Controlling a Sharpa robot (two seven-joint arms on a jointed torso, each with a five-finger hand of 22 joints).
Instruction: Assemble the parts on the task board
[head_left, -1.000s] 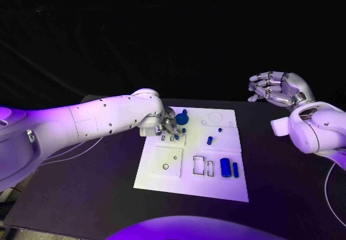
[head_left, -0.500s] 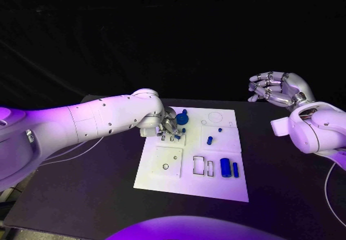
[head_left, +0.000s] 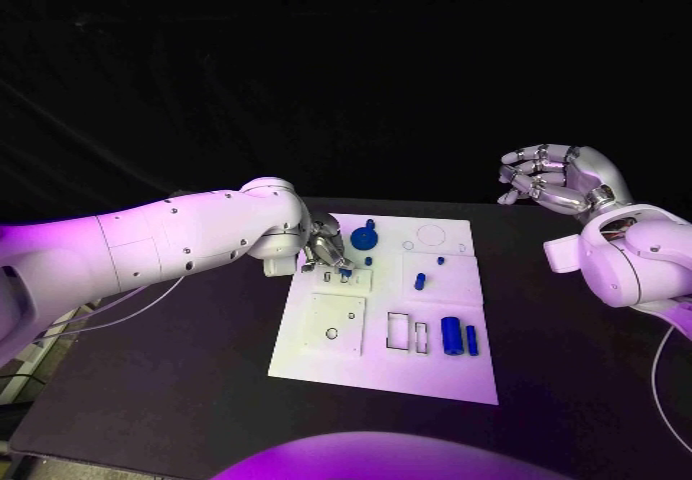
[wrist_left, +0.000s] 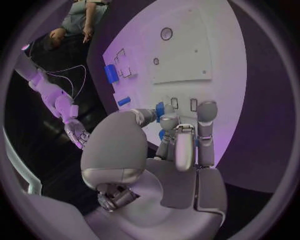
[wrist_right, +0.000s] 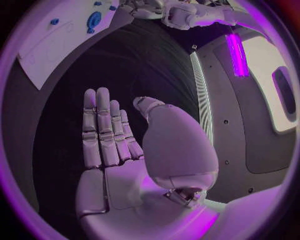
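Black table (head_left: 173, 400) carrying white task board (head_left: 382, 375) at centre. Nearest on board — large blue cylinder (head_left: 451, 335) with slim blue bar (head_left: 472, 339) just beside it. Farther back, small blue peg (head_left: 420, 282), then round blue disc (head_left: 364, 239). Left hand (head_left: 326, 254) held over board's far-left area, pinching small blue piece (wrist_left: 160, 109). Right hand (head_left: 555, 178) raised beyond table's far right corner — released, fingers apart.

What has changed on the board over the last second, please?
The left arm has shifted a little toward the table's left side, drawing the left hand slightly back from the round blue part. The right hand stays raised and empty; the parts on the board lie as before.
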